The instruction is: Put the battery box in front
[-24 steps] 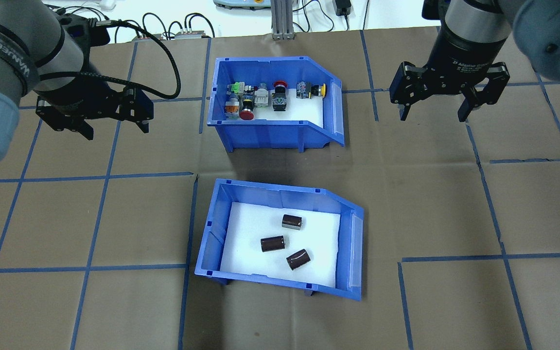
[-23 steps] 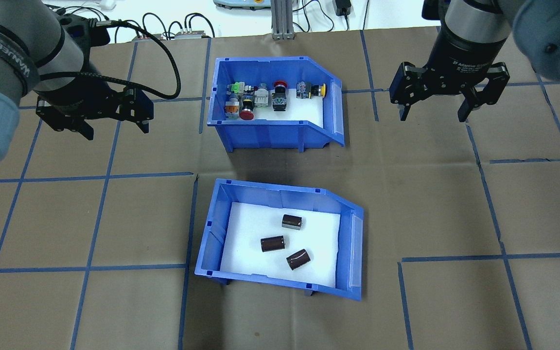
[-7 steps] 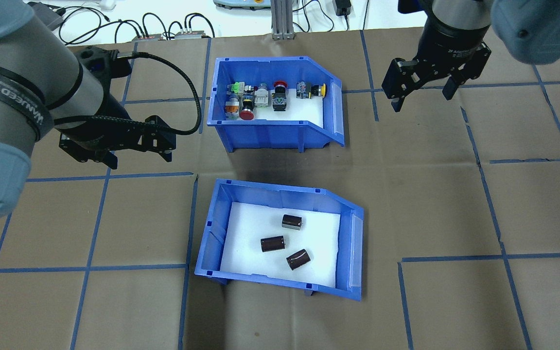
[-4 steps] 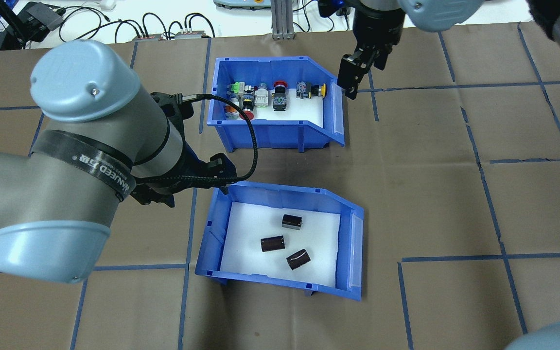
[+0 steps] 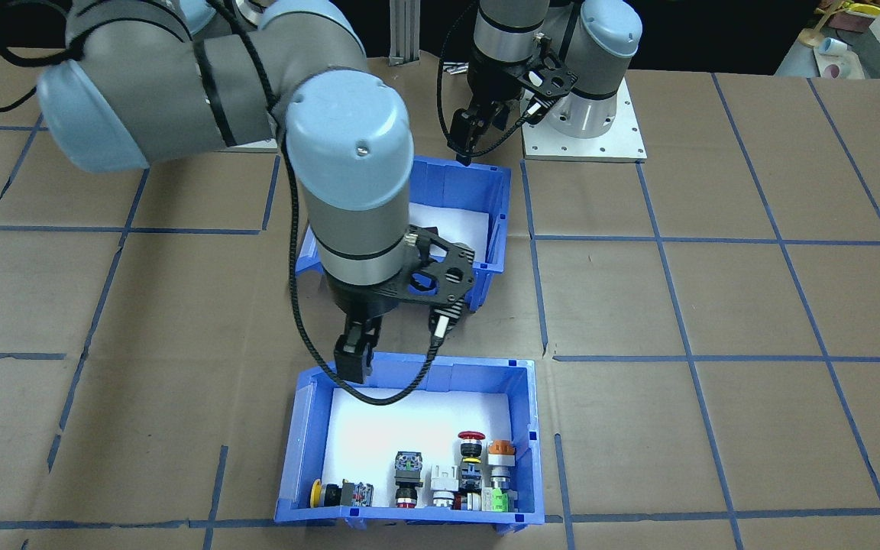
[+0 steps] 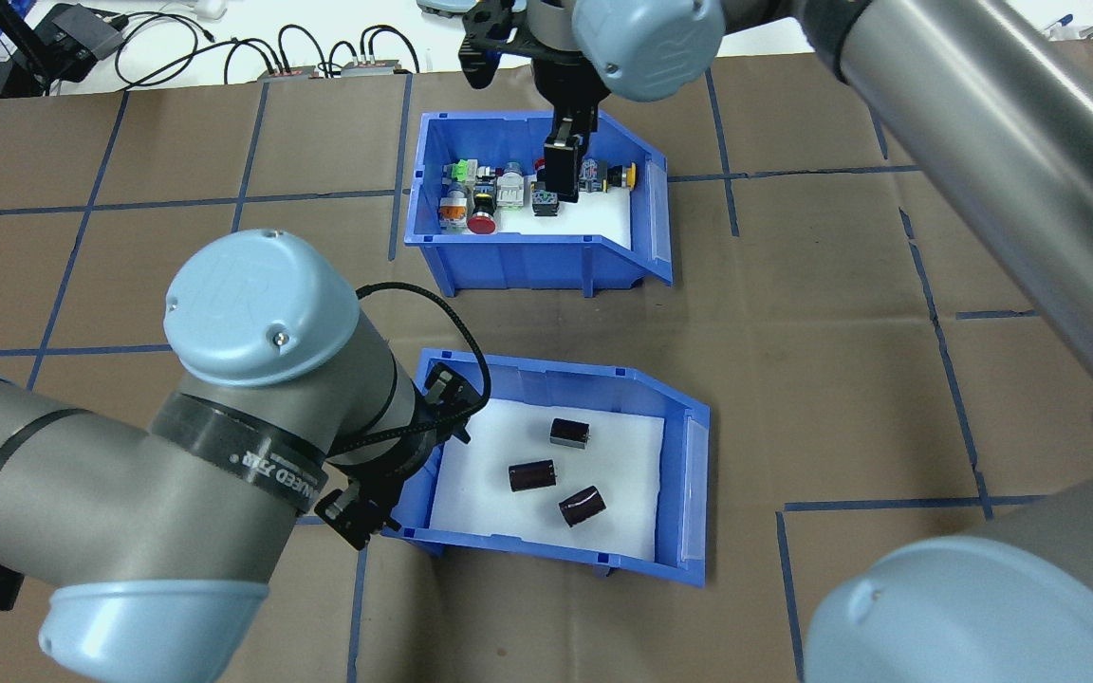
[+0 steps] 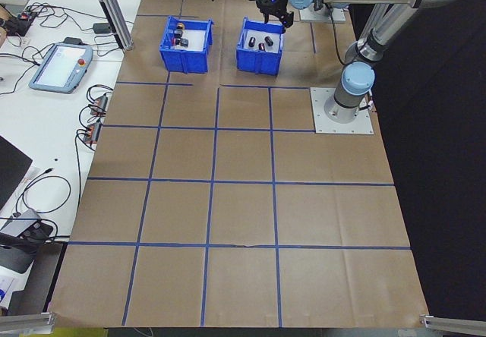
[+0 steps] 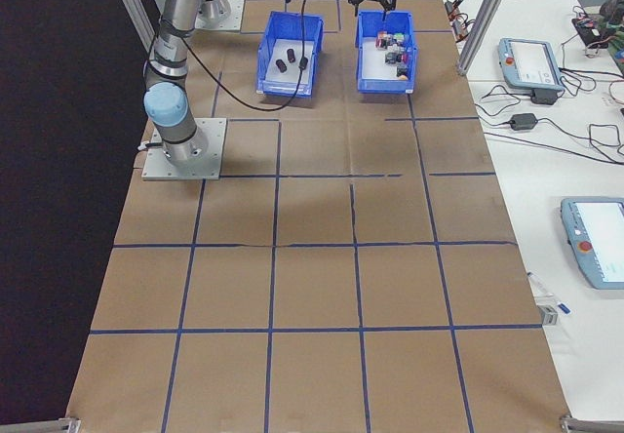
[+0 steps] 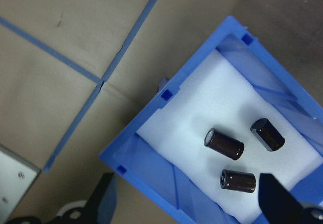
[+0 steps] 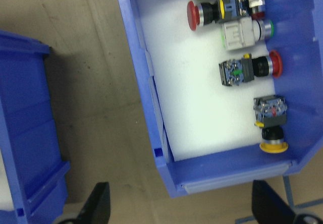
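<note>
While the battery box [image 6: 546,465] sits on the worktop [image 6: 841,379] nearer the robot than the button bin [image 6: 532,204], the left pincer [image 9: 186,204] hangs wide above its left wall — both fingers well clear of the rim. Lower squarely before closing, clear of the cells [image 6: 534,474]. The right pincer [image 10: 179,209], also wide, hovers over the button bin's right end.

Landmark: push-button bin [image 6: 527,258], blue, foam-lined.
Push-buttons [image 6: 509,190]: along its far wall.
Teach pendant [image 8: 529,60]: off-table, beyond the bin.

Bright, even overhead light casts soft shadows on the brown paper [image 6: 793,332]; wrist views are slightly blurred.
</note>
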Robot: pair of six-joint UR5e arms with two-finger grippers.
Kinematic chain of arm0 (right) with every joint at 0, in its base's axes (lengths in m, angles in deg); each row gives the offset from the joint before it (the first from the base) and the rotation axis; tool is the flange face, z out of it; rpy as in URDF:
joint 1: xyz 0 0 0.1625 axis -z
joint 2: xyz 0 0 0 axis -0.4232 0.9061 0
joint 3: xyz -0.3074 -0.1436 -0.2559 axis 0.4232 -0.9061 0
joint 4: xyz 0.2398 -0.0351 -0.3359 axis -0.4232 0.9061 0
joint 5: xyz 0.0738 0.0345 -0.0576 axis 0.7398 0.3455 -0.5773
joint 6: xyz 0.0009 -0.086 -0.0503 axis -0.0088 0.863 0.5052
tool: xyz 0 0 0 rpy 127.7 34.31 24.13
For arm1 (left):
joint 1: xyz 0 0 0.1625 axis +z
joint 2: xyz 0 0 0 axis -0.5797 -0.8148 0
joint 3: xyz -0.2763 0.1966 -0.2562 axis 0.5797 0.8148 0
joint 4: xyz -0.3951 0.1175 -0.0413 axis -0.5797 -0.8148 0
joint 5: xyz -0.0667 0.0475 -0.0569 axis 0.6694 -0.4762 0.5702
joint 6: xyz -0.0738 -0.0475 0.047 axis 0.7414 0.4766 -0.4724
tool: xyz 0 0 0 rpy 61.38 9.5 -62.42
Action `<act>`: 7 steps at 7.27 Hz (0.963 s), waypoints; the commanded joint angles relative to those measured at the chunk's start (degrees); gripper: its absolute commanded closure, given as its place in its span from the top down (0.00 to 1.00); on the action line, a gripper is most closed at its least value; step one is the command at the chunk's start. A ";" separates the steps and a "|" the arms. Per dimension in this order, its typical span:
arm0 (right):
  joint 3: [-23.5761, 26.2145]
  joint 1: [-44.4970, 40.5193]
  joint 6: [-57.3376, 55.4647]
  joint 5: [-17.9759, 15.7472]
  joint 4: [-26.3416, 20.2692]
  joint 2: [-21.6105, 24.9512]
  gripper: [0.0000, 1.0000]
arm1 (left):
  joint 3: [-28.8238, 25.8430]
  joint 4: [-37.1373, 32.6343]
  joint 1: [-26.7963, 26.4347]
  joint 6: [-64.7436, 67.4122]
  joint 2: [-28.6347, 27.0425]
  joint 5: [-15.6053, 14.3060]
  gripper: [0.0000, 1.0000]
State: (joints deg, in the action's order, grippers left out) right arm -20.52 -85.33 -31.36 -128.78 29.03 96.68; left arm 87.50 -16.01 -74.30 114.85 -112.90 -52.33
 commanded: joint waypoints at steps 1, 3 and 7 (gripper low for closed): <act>-5.22 -4.23 4.06 -0.23 1.32 -6.27 1.00 | 5.11 0.39 -2.24 12.94 0.69 3.57 0.98; -5.08 -4.24 9.76 0.03 1.23 -8.92 1.00 | 7.41 7.90 -2.51 13.95 -0.10 3.58 0.98; 0.63 -4.24 11.31 -0.76 5.78 -9.81 1.00 | 13.39 16.02 -2.60 19.75 -0.62 3.49 0.98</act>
State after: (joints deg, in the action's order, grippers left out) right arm -21.52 -89.41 -19.33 -129.32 32.28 87.09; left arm 99.58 -1.96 -76.88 133.43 -113.13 -48.81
